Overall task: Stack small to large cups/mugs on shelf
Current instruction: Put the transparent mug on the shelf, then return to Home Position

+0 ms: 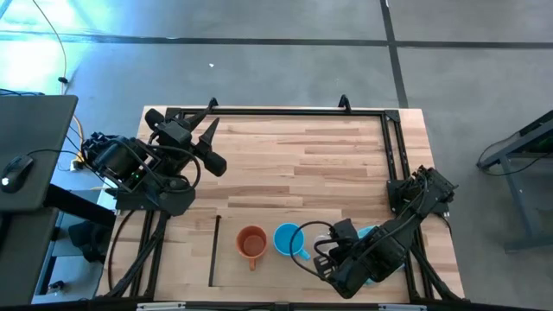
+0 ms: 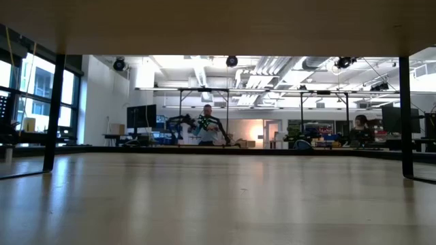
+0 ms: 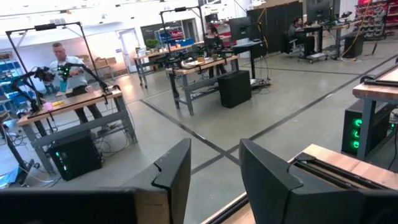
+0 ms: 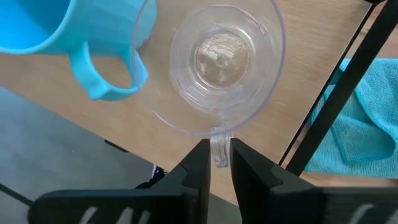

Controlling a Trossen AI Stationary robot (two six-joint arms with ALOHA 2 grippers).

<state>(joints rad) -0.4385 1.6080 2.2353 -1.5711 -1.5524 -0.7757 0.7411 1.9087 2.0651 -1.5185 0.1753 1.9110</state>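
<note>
The orange mug (image 1: 251,243) and the blue mug (image 1: 287,239) stand upright side by side near the table's near edge, the blue one to the right. A black strip (image 1: 213,250) of the shelf lies to their left. My right gripper (image 4: 219,163) is shut on the clear glass cup (image 4: 217,62), just right of the blue mug (image 4: 56,25); it also shows in the high view (image 1: 324,252). My left gripper (image 1: 207,138) is open and empty over the far left of the table; its wrist view (image 3: 214,171) looks out into the room. My right gripper pinches the glass cup's small clear handle (image 4: 219,146), on the cup's side, between its two fingers. The fingers (image 4: 200,168) come from above, slanting down. The cup is upright with its mouth up. I cannot tell whether its base rests on the shelf.
A teal cloth (image 4: 360,124) lies right of the glass cup, beyond a black frame bar (image 4: 336,106). The black metal frame (image 1: 285,111) runs along the table's far and right edges. People stand at benches (image 3: 62,68) in the room behind.
</note>
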